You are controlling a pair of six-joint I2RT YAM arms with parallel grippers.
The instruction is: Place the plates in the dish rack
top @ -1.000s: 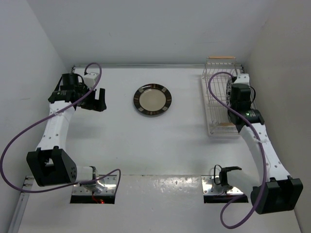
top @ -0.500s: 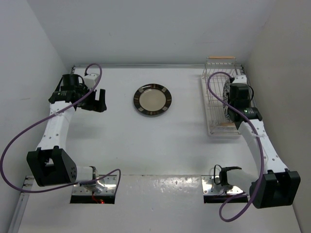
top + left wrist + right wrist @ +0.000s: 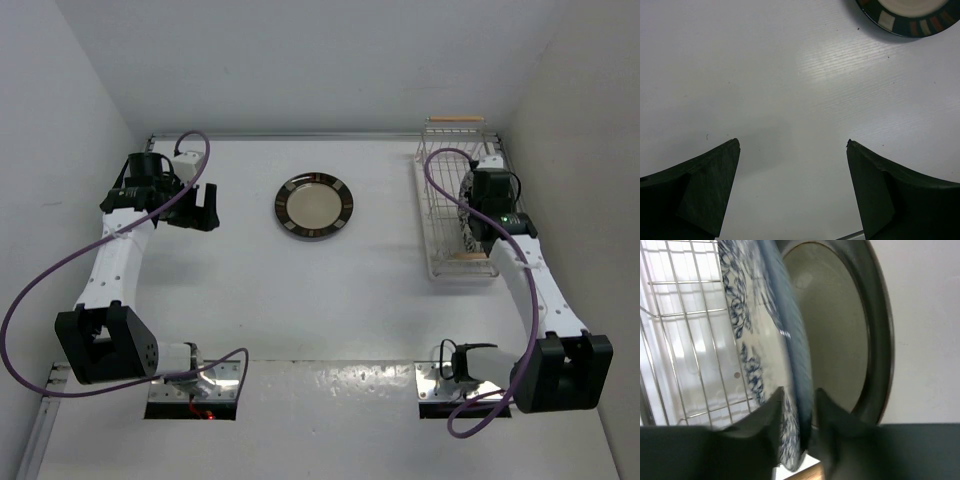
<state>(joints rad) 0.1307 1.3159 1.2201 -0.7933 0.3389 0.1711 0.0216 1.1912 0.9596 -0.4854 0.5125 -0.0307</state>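
Right fingers are opening around the rim of the white round plate with blue floral pattern, standing on edge in the white wire dish rack, just beside the cream plate with plain dark rim. Left fingers spread wide above the white tabletop; the cream plate with light-marked dark rim lies flat nearby.

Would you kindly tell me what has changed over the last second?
The right arm drew in: its elbow moved up the top view, and the right gripper, opening around the blue floral plate, edged slightly toward the far end of the dish rack. The left gripper and the marked-rim plate on the table stayed put.
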